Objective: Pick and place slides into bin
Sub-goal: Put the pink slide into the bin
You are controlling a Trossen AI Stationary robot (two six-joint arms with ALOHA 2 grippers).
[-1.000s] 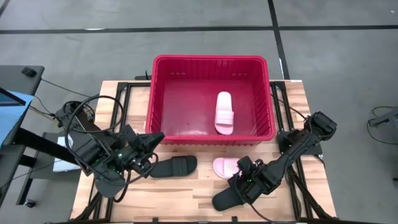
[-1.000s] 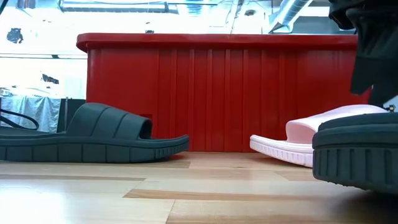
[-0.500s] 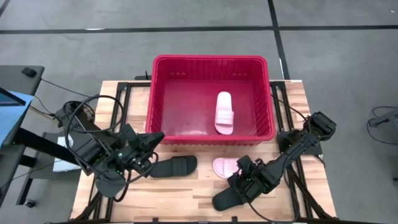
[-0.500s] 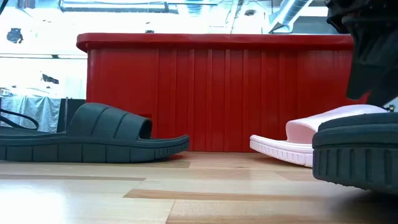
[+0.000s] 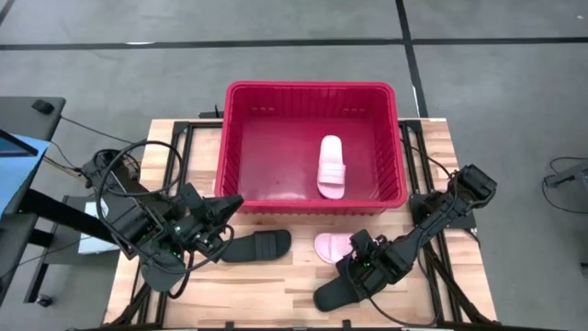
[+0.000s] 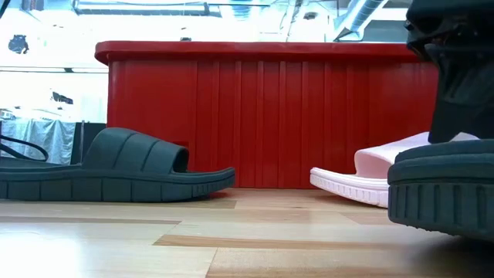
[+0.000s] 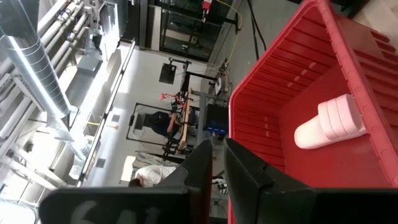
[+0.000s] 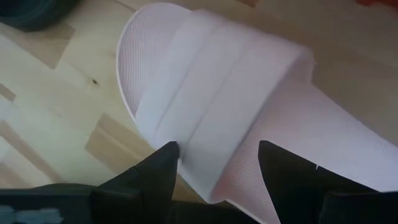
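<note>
The right tool (image 5: 356, 255) hangs low over the pink slide on the table (image 5: 333, 245), its fingers (image 8: 155, 168) apart and straddling the wide strap – one at the strap's edge, the other on the far side of it, neither yet pressing in. That slide lies on the table (image 5: 276, 285) just near of the bin (image 5: 395, 138), right of centre, with a black slide (image 5: 335, 292) nearer still under the right arm and another black slide (image 5: 258, 246) to the left. One pink slide (image 5: 331, 166) already rests inside the bin, toward its right side. The slide looks like moulded foam: light, a little springy, matte enough not to slip. The strap is the natural hold – a raised arch the fingers can close across, likely flexing some under the squeeze, while the flat sole offers nothing to pinch from above. The left tool (image 5: 227, 210) waits by the bin's near left corner, its fingers together and holding nothing. Against the earlier frames little differs: the slides and bin lie where they were, the left arm is unmoved, and the right tool has sunk slightly toward the strap, seen in the low view as its dark body dropping closer to the pink slide.
</note>
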